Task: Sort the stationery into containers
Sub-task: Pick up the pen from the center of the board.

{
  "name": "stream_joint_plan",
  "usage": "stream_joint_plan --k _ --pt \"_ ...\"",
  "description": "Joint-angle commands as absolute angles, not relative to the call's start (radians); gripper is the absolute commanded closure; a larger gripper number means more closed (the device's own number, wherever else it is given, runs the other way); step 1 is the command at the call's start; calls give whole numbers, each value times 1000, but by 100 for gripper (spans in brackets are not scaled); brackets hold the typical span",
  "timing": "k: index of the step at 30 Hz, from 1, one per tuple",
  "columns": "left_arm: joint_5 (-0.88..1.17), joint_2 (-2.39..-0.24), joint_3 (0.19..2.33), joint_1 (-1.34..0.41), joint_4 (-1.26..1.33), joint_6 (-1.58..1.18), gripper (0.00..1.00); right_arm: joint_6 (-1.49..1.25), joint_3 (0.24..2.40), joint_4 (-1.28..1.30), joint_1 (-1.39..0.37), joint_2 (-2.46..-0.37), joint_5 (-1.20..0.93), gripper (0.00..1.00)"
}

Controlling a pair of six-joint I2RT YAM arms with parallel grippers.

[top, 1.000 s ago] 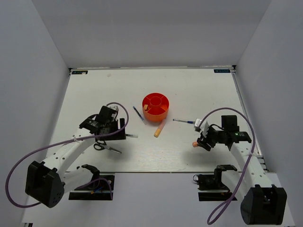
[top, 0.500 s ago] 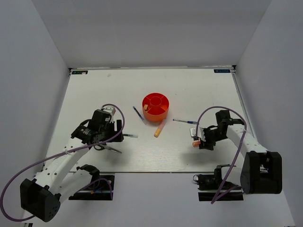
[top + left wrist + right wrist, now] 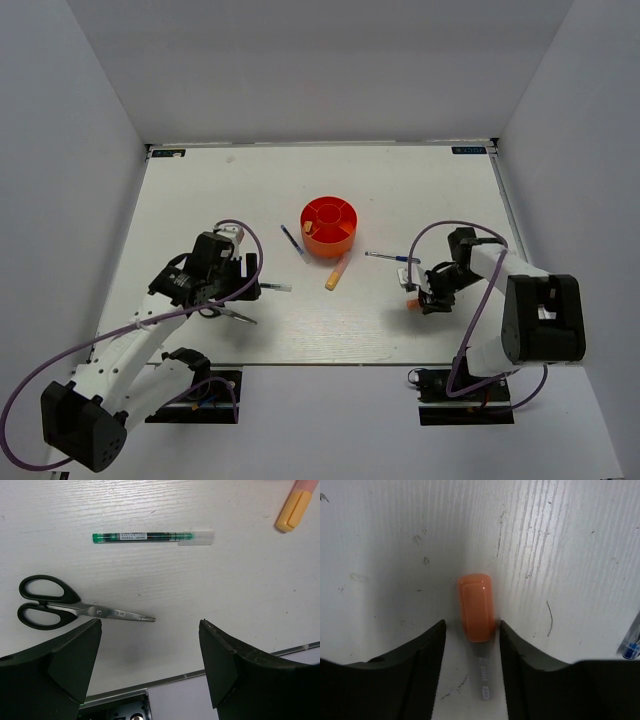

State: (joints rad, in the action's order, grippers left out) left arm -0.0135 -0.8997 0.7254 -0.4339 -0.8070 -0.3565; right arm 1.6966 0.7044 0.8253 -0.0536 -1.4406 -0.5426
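The orange-red tub stands mid-table. A blue pen lies left of it and a yellow-orange marker in front of it. Another blue pen lies to the right. My right gripper is down on the table, its jaws astride the orange marker. The right finger is just short of the marker's orange end and a wider gap shows at the left finger. My left gripper is open and empty above the table, by the tip of the black-handled scissors, with a green pen beyond.
The table's near edge lies just under my left gripper. The right blue pen's tip is close to my right gripper. The yellow-orange marker's end shows at the far right of the left wrist view.
My right gripper has turned and come down over the orange marker. My left arm drew back a little toward the near left, then stayed still.
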Motion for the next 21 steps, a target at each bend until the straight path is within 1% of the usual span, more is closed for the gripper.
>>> stream_joint_plan --k 1,4,5,7,8,11,14,15,16,17,18,19,20,21 --pt "-3 -899 715 -428 -795 -348 11 1740 755 874 -55 -1479 -491 53" --pt "-2 -902 712 -428 -795 -348 11 1738 738 870 -60 -1491 -477 62" --pt "-2 -905 710 -429 -792 -350 11 1729 707 832 -61 -1477 -476 69" --pt "-2 -908 710 -428 -793 -350 11 1711 681 801 -61 -1457 -472 74" --pt "-2 -910 710 -429 -792 -351 11 1706 652 766 -64 -1436 -472 79" --pt "-2 -916 710 -428 -792 -351 11 1661 612 716 -78 -1381 -482 88" --pt "-2 -920 707 -428 -793 -351 11 1550 655 726 -94 -1329 -573 93" --pt "-2 -917 709 -428 -789 -353 11 1437 670 741 -101 -1321 -601 96" --pt "-2 -922 707 -426 -787 -350 11 1398 739 745 -109 -1304 -656 98" --pt "-2 -922 704 -426 -784 -353 11 1309 762 747 -118 -1293 -720 100" --pt "-2 -920 704 -426 -784 -353 11 1205 811 733 -139 -1287 -753 100" --pt "-2 -919 701 -428 -784 -353 11 1086 852 695 -149 -1281 -837 100" --pt "-2 -919 698 -431 -779 -351 11 1024 889 634 -155 -1276 -860 100" --pt "-2 -919 695 -425 -778 -351 11 886 900 533 -184 -1278 -876 100"
